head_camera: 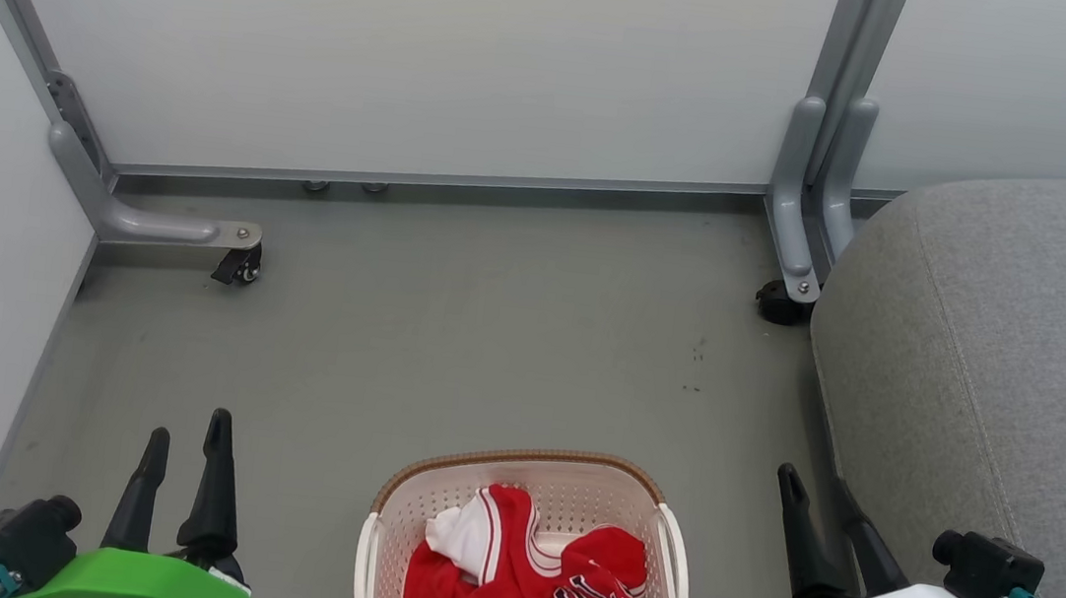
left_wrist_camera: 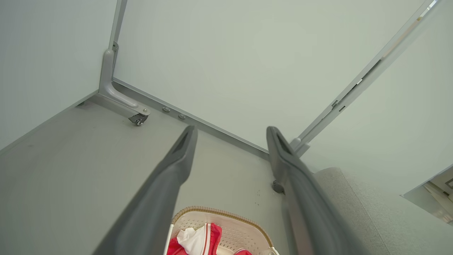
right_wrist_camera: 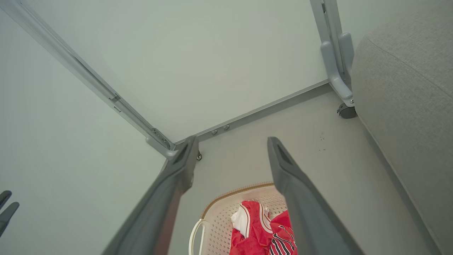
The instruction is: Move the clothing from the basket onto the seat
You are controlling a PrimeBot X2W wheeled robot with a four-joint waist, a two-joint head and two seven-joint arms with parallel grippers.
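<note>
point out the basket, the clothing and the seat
basket [head_camera: 586,505], head view, bare perforated back wall
clothing [head_camera: 615,557], head view, red fold on the right side
seat [head_camera: 1011,369], head view, grey top surface

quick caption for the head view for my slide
Left gripper and right gripper hang open beside the basket holding the red clothing, grey seat on the right

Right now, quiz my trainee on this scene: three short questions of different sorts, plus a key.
1. True or false: the clothing lies inside the basket.
2. The seat stands on the robot's: A left, B right, C neither side.
3. Fill in: the left claw and the right claw are both ____ and hold nothing.
Key: 1 true; 2 B; 3 open.
</note>
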